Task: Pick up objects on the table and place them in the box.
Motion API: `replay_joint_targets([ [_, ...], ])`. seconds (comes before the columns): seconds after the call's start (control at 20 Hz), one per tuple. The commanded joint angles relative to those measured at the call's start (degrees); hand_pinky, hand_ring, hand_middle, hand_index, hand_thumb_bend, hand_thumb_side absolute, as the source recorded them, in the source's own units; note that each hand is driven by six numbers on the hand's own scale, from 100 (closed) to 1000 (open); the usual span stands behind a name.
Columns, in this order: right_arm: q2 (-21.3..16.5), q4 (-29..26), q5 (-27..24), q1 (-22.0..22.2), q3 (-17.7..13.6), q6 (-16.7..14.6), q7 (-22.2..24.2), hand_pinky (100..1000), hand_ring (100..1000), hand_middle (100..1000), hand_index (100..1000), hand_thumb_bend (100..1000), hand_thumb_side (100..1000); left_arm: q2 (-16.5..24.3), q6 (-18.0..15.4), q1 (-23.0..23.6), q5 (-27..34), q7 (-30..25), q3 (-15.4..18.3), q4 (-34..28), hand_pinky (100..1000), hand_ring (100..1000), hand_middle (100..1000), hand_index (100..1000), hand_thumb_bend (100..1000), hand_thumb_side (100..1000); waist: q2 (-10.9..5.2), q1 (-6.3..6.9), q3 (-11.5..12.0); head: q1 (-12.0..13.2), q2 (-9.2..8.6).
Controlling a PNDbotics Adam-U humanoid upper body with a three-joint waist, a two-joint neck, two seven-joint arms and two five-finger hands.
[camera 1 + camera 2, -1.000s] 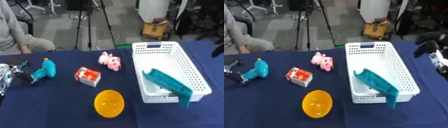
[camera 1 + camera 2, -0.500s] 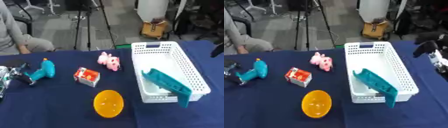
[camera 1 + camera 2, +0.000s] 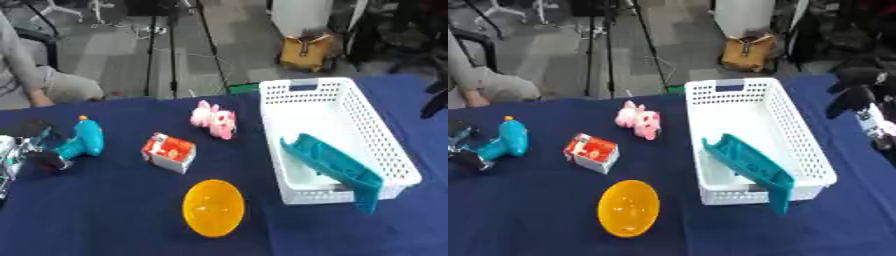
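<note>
Teal plastic toy drill (image 3: 79, 142) at far left of blue table (image 3: 114, 220), lying on its side, grip end toward left hand (image 3: 16, 152). Left hand just beside grip, possibly touching; cannot tell finger state. Right hand (image 3: 866, 107) at right edge beyond white basket (image 3: 385, 145), dark, hanging clear of table; finger state also unreadable.

Judged: drill hard-shelled, light, stiff, smooth enough to slip. Best taken round the barrel or the grip, not the nose.

Red-and-white carton (image 3: 169, 152) near centre-left: light, crushable walls, to be pinched across short faces. Pink plush toy (image 3: 214, 119) just left of basket: soft, forgiving, any hold fine. Orange bowl (image 3: 213, 207) nearest, standing upright: thin, rigid, slick; rim pinch likely only option.

Teal flat piece (image 3: 337, 167) already in basket, leaning over near-right corner, one end protruding past rim. Might tip out if basket knocked.
</note>
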Motion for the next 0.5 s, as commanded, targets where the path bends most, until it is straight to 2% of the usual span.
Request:
replay_joint_targets([
  [0.05, -1.2, -0.6, -0.1, -1.1, -0.6, -0.2, 0.3, 475, 504, 601, 757, 146, 593, 1.9, 0.0, -1.5, 0.1, -0.3, 0.5, -0.2, 717, 759, 716, 795, 618, 407, -0.52, 0.05, -0.2, -0.1, -0.79],
  [0.2, -1.2, -0.5, -0.1, -1.2, -0.6, -0.2, 0.4, 475, 503, 600, 757, 145, 594, 1.7, 0.1, -1.6, 0.1, -0.7, 0.6, 0.4, 717, 757, 708, 791, 614, 404, -0.01, 0.17, -0.5, -0.1, -0.93],
  [0.25, -1.2, -0.5, -0.1, -1.2, -0.6, -0.3, 0.4, 475, 503, 600, 757, 147, 594, 1.6, 0.2, -1.6, 0.0, -0.8, 0.7, 0.7, 710, 741, 668, 760, 600, 377, 0.13, 0.19, -0.6, -0.2, -0.93],
  [0.3, -1.2, -0.5, -0.1, -1.2, -0.7, -0.3, 0.4, 475, 503, 600, 757, 147, 594, 1.5, 0.3, -1.6, -0.1, -0.7, 0.7, 0.8, 710, 741, 668, 760, 600, 377, 0.20, 0.20, -0.6, -0.2, -0.93],
  [0.35, -1.2, -0.5, -0.1, -1.2, -0.7, -0.3, 0.4, 475, 503, 600, 757, 154, 594, 1.5, 0.4, -1.6, -0.2, -0.7, 0.6, 1.0, 694, 683, 604, 711, 571, 334, 0.25, 0.21, -0.6, -0.2, -0.88],
  [0.5, -1.2, -0.4, -0.1, -1.2, -0.7, -0.3, 0.4, 475, 503, 600, 757, 155, 594, 1.4, 0.5, -1.5, -0.5, -0.7, 0.6, 1.2, 692, 675, 598, 706, 568, 328, 0.27, 0.22, -0.6, -0.2, -0.83],
])
